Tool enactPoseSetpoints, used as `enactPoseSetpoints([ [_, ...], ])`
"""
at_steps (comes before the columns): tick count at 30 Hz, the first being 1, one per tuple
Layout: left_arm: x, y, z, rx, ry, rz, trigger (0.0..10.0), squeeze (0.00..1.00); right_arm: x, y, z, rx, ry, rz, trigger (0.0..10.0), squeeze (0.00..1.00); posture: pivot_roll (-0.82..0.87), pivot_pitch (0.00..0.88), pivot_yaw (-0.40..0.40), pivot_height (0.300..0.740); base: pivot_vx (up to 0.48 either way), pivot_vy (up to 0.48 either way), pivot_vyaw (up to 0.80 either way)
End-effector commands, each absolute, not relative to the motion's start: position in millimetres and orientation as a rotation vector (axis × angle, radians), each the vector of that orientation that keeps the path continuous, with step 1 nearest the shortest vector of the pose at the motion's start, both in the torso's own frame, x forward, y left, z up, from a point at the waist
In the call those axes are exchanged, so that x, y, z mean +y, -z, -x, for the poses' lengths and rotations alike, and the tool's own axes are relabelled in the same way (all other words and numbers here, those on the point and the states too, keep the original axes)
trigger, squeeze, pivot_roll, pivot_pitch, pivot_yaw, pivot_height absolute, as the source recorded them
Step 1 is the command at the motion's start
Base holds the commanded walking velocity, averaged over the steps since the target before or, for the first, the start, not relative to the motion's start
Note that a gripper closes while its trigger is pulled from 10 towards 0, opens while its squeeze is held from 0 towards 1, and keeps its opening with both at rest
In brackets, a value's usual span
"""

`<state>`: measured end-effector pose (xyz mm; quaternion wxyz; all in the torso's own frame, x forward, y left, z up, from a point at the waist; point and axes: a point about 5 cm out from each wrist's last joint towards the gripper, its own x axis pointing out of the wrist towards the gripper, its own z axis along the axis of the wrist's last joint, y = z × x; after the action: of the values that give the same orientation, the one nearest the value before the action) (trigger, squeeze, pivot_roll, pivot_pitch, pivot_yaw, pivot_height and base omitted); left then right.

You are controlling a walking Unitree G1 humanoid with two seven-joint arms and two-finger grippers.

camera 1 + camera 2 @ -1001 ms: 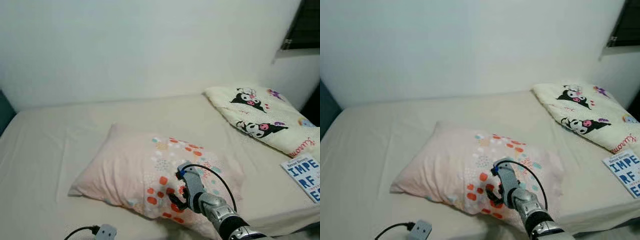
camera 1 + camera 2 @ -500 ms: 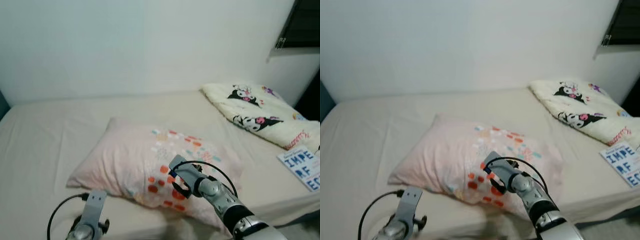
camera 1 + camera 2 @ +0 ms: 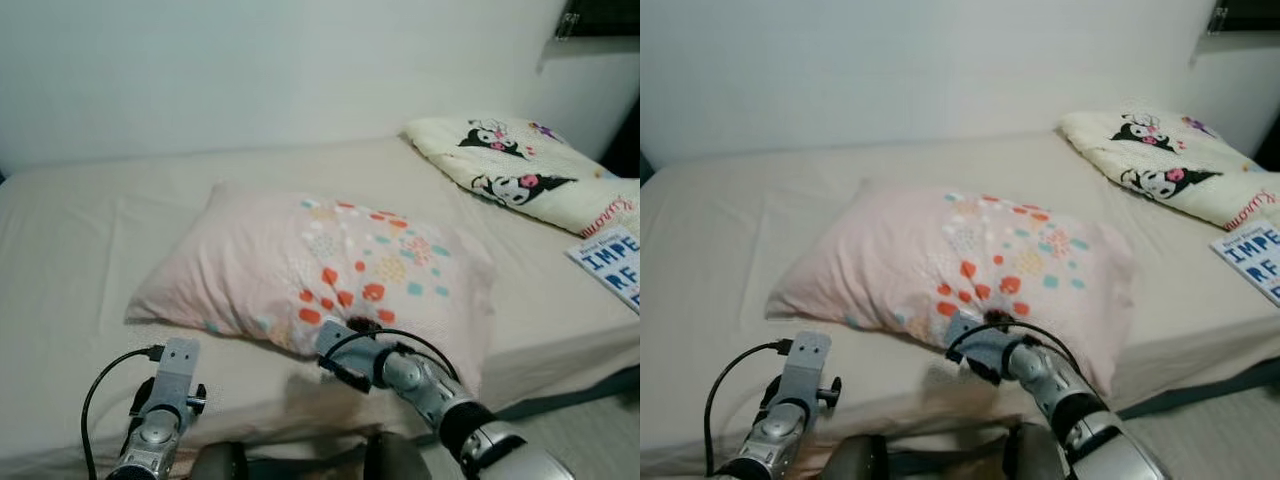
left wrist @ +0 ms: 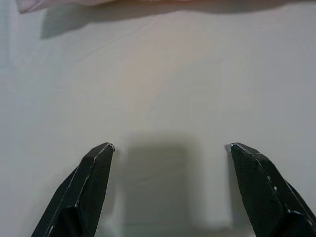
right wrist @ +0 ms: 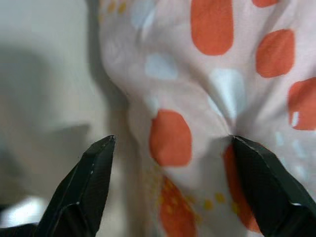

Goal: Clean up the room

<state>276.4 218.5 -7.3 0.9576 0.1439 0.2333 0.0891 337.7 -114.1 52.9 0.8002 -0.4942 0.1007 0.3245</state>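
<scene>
While the room awaits tidying, items run as follows, largest first.

Bed point(image 3: 80, 260): beige sheet, set against a white wall; carries everything listed below.

Pillow point(image 3: 300, 265): pale pink with orange, teal and yellow spots, lying askew across the middle of the bed, its near edge close to the mattress front. Judged the item in hand, since it sits well apart from the head end.

Folded blanket point(image 3: 510, 165): cream with cartoon figures, at the far right corner, tidy as it lies.

Book point(image 3: 612, 262): white cover with blue lettering, at the right edge of the bed just beside the blanket.

Right gripper point(image 5: 170, 148): at the pillow's near edge, jaws spread wide, one finger against the spotted fabric and the other over the sheet; probably set to pinch the edge for a lift or drag.

Left gripper point(image 4: 170, 148): low over bare sheet near the bed's front, jaws wide, holding nothing; likely waiting to take the pillow's other side.
</scene>
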Motion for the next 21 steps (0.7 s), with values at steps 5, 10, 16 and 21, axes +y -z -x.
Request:
enactPoseSetpoints([
  [5, 231.4, -7.4, -281.5, 0.372, -0.205, -0.334, 10.0, 0.00, -105.9, -81.3, -355.2, -0.019, -0.641, 1.344, 10.0, 0.00, 0.09, 0.149, -0.063, 0.535, 0.000, 0.000, 0.00],
  [10, 232.5, -8.6, -277.6, 0.337, -0.184, -0.357, 10.0, 0.00, -107.6, -101.6, -367.8, -0.121, -0.524, 1.424, 10.0, 0.00, 0.11, 0.194, -0.064, 0.515, 0.000, 0.000, 0.00],
  [16, 230.9, -5.2, -270.3, 0.325, -0.161, -0.371, 10.0, 0.00, -118.2, -99.9, -369.7, -0.093, -0.435, 1.390, 10.0, 0.00, 0.12, 0.219, -0.063, 0.515, 0.000, 0.000, 0.00],
  [21, 231.2, -8.3, -269.2, 0.303, -0.147, -0.376, 10.0, 0.00, -124.4, -95.8, -369.4, 0.026, -0.408, 1.160, 10.0, 0.00, 0.14, 0.238, -0.061, 0.515, 0.000, 0.000, 0.00],
])
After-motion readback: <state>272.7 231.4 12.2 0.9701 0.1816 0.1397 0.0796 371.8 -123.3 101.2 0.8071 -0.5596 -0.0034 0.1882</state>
